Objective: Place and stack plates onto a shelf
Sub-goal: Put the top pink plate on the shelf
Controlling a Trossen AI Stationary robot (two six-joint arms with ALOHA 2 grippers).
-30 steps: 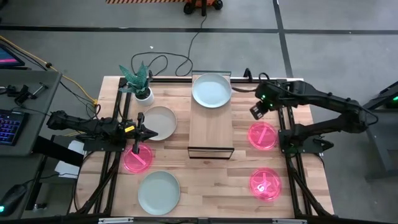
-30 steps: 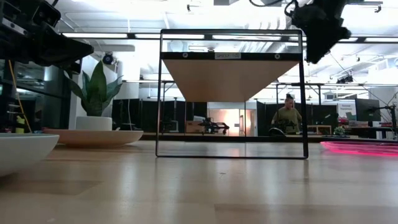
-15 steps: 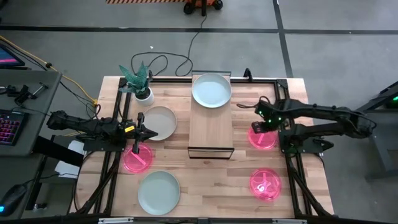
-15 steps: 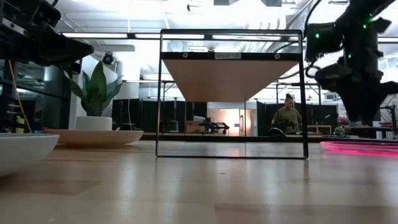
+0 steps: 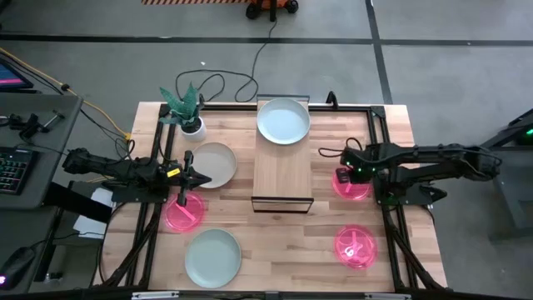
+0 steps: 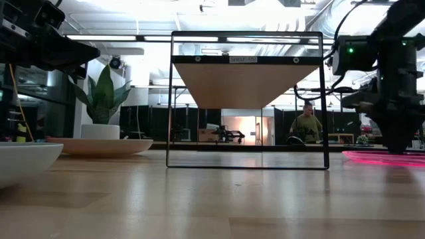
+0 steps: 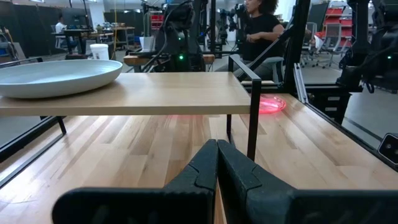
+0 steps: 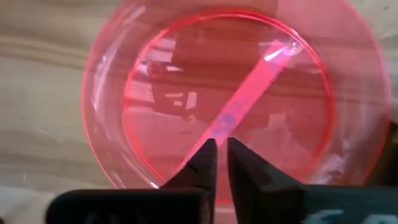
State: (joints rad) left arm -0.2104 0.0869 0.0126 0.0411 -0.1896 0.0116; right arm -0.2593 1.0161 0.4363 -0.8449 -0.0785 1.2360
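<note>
The right tool (image 8: 216, 163) is down over the middle of a pink plate (image 5: 351, 182) on the desk (image 5: 316, 242) right of the shelf (image 5: 283, 171), its fingers nearly closed. One mint plate (image 5: 283, 121) sits on the shelf. The left tool (image 7: 216, 163) is closed and empty.

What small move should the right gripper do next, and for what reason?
Probably lift a little: the right gripper seems nearly shut over the middle of the pink plate, which lies on the table beside the shelf. One pale plate is already up there.
</note>
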